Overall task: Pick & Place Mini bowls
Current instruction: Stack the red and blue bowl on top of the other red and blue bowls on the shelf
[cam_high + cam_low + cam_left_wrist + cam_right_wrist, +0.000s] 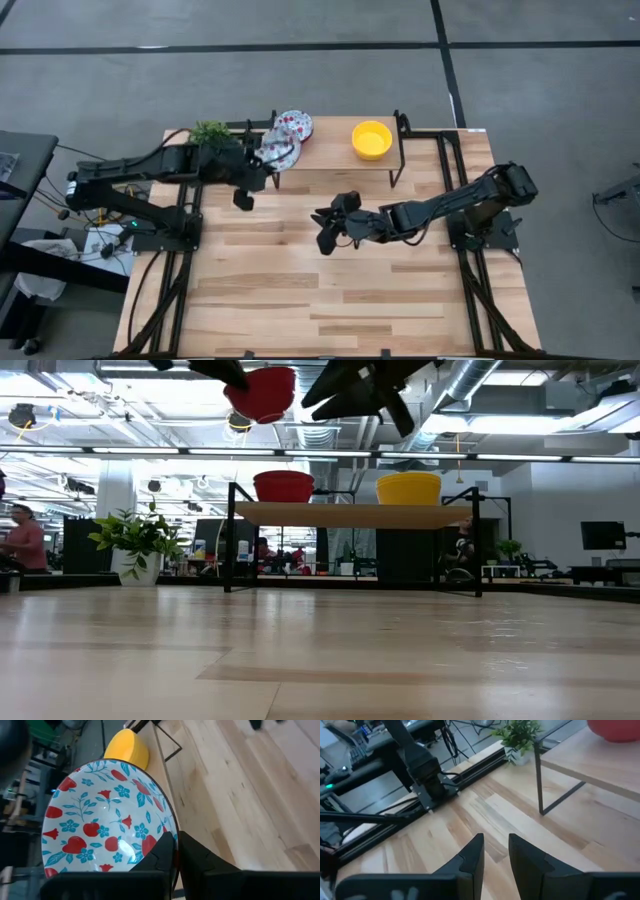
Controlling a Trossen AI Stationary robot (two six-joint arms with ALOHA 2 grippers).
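- Floral bowl (107, 817) is pinched by its rim in our left gripper (262, 165), held in the air at upper centre of the high view, beside the shelf (330, 155).
- Another floral bowl (294, 124) and a yellow bowl (372, 139) sit on the shelf.
- We judge the placing step is in hand: next we lower it onto the shelf and release.
- Right gripper (322, 231) waits at frame centre, jaws narrowly parted, holding nothing.

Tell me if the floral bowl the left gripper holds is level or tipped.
Tipped. The floral bowl hangs in the air, pinched at its rim by the left gripper, its patterned inside turned sideways toward the wrist camera.
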